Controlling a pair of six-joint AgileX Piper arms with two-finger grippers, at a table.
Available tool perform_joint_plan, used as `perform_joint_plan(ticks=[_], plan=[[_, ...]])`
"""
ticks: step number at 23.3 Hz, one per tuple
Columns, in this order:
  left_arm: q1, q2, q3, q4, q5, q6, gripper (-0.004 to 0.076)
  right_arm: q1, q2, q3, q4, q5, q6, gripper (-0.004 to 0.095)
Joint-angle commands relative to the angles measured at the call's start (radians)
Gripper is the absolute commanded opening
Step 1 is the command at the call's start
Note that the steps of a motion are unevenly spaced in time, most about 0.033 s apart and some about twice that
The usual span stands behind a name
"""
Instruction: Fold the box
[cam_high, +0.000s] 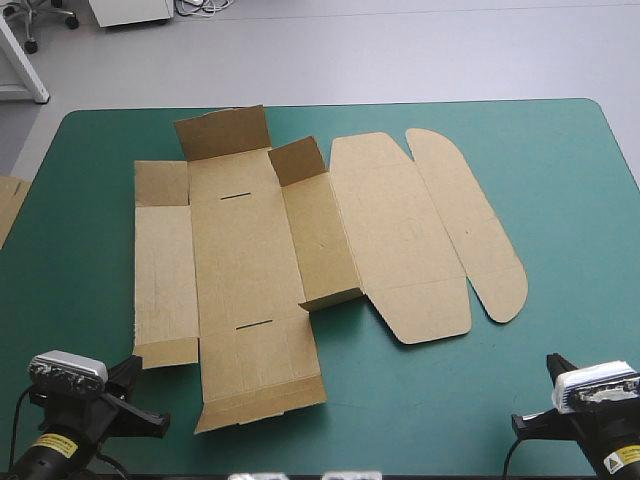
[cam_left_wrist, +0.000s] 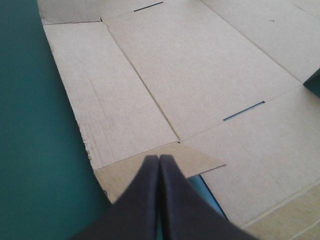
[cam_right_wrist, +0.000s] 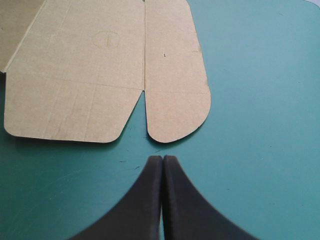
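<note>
The teal-green table carries the box, a brown cut sheet lying mostly flat across its middle, a few flaps part raised; light, stiff board (likely to bend only along its creases), best taken at a free flap edge; the left gripper hangs over its near corner flap, the right gripper just short of the rounded lid flap, both with black fingers pressed together.

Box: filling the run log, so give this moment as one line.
box: unfolded, mostly flat, far flaps raised | left end effector: shut, at near-left corner flap | right end effector: shut, clear of rounded lid flap
</note>
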Motion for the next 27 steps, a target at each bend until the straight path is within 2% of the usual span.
perform_joint_plan(ticks=[1,4,7,9,10,12,13,20,24,27], plan=[[0.000,0.070,-0.073,-0.018,-0.010,-0.050,-0.0001,-0.006,0.043,-0.071,-0.061,-0.084,0.005,-0.0019],[0.000,0.178,-0.151,0.047,-0.002,-0.098,0.0043,-0.006,0.130,-0.120,-0.118,-0.090,0.091,-0.0011],[0.000,0.350,-0.279,0.196,0.000,-0.212,0.0244,-0.006,0.304,-0.159,-0.114,-0.109,0.102,0.0084],[0.000,0.458,-0.358,0.300,0.030,-0.348,0.0414,-0.006,0.406,-0.185,-0.102,-0.143,0.102,0.0209],[0.000,0.521,-0.394,0.355,0.078,-0.412,0.0453,-0.006,0.458,-0.204,-0.091,-0.154,0.102,0.0273],[0.000,0.617,-0.446,0.381,0.141,-0.433,0.0460,-0.006,0.534,-0.238,-0.066,-0.175,0.102,0.0356],[0.000,0.643,-0.453,0.365,0.139,-0.435,0.0460,-0.006,0.566,-0.253,-0.059,-0.183,0.102,0.0369],[0.070,0.753,-0.454,0.315,0.146,-0.467,0.0459,-0.006,0.702,-0.311,-0.015,-0.166,0.095,0.0376],[0.229,0.801,-0.455,0.149,0.160,-0.330,0.0459,-0.006,0.761,-0.333,-0.011,-0.125,0.069,0.0376],[0.336,0.850,-0.455,-0.050,0.156,-0.230,0.0459,-0.004,0.770,-0.338,0.028,-0.143,0.045,0.0376]])
